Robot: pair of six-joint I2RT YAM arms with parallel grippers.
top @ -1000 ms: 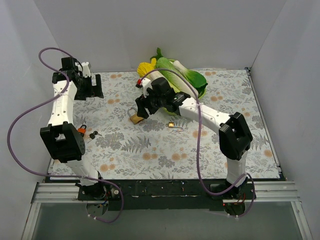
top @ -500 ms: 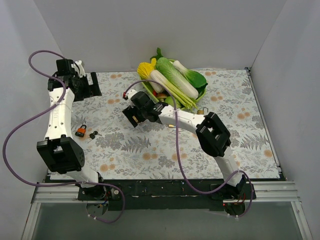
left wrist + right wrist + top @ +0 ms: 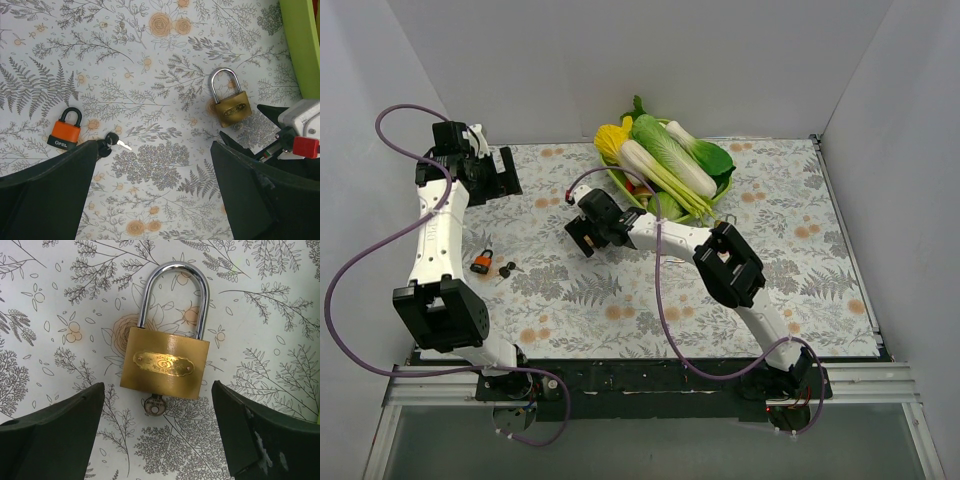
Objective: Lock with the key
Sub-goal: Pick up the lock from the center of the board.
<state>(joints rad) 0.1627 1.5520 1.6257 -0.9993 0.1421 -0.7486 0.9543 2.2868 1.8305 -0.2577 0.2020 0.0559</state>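
The right gripper (image 3: pixel 157 432) is hovering with its fingers spread wide above the brass padlock (image 3: pixel 166 365), which is lying flat and untouched on the flowered cloth (image 3: pixel 620 300) just left of the green tray (image 3: pixel 300 45), the key (image 3: pixel 154 405) sitting in its keyhole, while the left gripper (image 3: pixel 152 197) is hanging at the far left, spread wide too.

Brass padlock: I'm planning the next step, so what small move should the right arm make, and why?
Probably lower the right gripper and close on the key: its jaws stand open either side of the brass padlock, and the key sits in the keyhole, unheld.
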